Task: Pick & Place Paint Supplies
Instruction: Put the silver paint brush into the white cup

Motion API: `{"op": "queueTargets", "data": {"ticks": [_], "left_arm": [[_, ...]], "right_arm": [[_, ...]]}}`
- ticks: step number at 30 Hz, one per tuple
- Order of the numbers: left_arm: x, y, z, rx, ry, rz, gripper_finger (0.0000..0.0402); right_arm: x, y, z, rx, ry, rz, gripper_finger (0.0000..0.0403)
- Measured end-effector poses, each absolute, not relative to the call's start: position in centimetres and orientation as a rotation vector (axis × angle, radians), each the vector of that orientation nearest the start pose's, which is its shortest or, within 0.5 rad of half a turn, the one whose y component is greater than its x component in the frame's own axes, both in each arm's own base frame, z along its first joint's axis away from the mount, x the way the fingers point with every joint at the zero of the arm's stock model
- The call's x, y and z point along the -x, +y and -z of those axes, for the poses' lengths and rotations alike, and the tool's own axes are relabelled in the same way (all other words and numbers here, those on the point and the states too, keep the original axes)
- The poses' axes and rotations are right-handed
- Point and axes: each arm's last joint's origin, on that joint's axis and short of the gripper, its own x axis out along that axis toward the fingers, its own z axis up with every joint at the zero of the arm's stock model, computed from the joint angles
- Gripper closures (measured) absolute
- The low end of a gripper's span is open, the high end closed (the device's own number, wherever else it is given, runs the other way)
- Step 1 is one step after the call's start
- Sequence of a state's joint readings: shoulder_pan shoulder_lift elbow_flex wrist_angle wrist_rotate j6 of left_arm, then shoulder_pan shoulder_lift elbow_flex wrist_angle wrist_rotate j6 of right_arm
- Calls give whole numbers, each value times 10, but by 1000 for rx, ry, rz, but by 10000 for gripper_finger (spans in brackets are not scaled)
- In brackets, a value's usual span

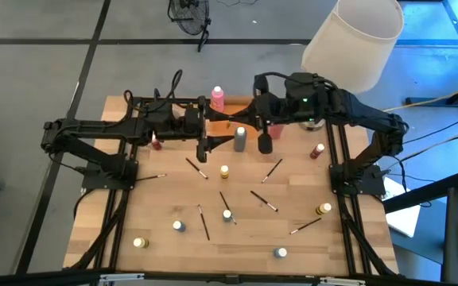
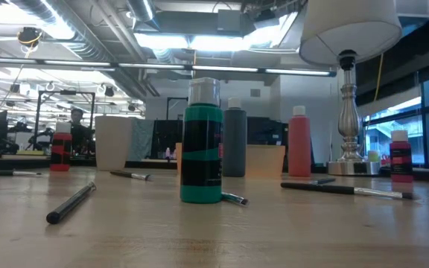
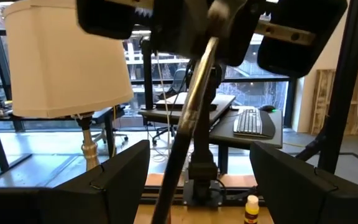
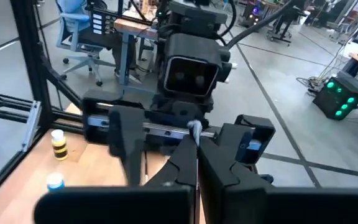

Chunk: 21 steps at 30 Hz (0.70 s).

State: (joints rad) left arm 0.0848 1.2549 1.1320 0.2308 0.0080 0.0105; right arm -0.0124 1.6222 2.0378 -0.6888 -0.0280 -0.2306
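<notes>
**Paint supplies being left spread over the table, both arms being held at the far side**

Paint supplies are being shown scattered across the wooden table. A pink bottle is being seen upright at the far edge, and a grey bottle is standing just in front of it, between the two grippers.

The left gripper is being held just left of the grey bottle. Its fingers are being kept spread wide. A thin blurred rod is crossing the gap between them, and whether it is being touched cannot be told.

The right gripper is being held just right of that bottle with its fingers pressed together. A small pale tip is showing at the fingertips, and whether anything is being pinched there cannot be told.

Thin dark brushes are lying flat around the middle of the table, one near the left gripper and another near the right one. More are lying closer to the near edge.

A white-lidded yellow pot is sitting between those two brushes. White-lidded red pots are standing towards either side of the table, one on the left and one on the right. Another white-lidded yellow pot is standing near the front left corner, well apart from the rest.
</notes>
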Motion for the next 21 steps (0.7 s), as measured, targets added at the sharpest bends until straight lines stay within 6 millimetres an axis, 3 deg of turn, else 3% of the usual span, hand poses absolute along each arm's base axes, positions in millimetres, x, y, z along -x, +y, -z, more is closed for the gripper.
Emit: {"op": "queueTargets", "data": {"ticks": [13, 21], "left_arm": [[-279, 36, -393, -34, -66, -161, 130], [-278, 37, -394, -35, -72, -164, 183]], "right_arm": [[-337, -7, -487, 264, 284, -67, 403], [-337, -9, -486, 262, 296, -64, 403]]}}
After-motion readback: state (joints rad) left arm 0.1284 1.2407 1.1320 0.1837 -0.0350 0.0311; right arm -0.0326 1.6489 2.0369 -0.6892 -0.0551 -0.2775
